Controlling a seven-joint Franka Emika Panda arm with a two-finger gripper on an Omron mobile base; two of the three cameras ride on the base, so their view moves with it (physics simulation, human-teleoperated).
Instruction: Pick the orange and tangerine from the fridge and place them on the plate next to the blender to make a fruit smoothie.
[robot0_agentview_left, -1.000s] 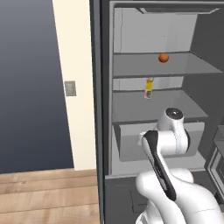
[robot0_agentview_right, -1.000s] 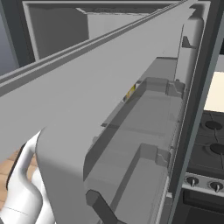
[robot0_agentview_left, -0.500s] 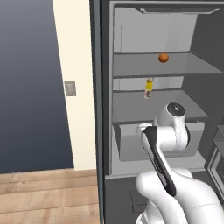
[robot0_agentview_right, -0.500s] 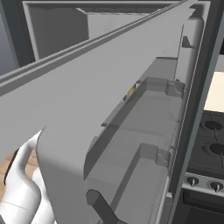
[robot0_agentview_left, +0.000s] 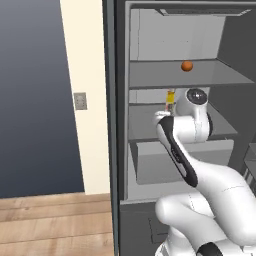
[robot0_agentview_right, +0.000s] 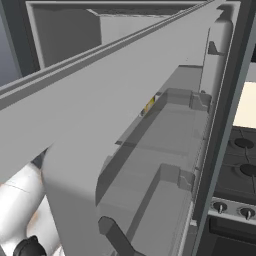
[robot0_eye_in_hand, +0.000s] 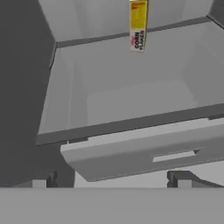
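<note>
The fridge (robot0_agentview_left: 150, 75) stands open, and its door (robot0_agentview_right: 125, 125) swings out to the right. A small, dark reddish-orange ball, the tangerine (robot0_agentview_left: 186, 65), rests on the upper shelf. The orange, the plate and the blender are out of view. My arm reaches into the fridge with its wrist (robot0_agentview_left: 197, 98) at middle-shelf height, below and slightly right of the tangerine. In the hand view my gripper (robot0_eye_in_hand: 111, 180) is open with nothing between its fingers. It looks at the middle shelf (robot0_eye_in_hand: 131, 92) and the drawer (robot0_eye_in_hand: 144, 148) beneath it.
A yellow cereal box (robot0_eye_in_hand: 138, 24) stands at the back of the middle shelf (robot0_agentview_left: 170, 97). The door's shelf bins (robot0_agentview_right: 165, 150) are close on my right. A stove with knobs (robot0_agentview_right: 240, 165) lies beyond the door. A cream wall and wooden floor (robot0_agentview_left: 50, 225) are to the left.
My hand has risen from drawer height to middle-shelf height inside the fridge. The gripper stayed open and the tangerine has not moved.
</note>
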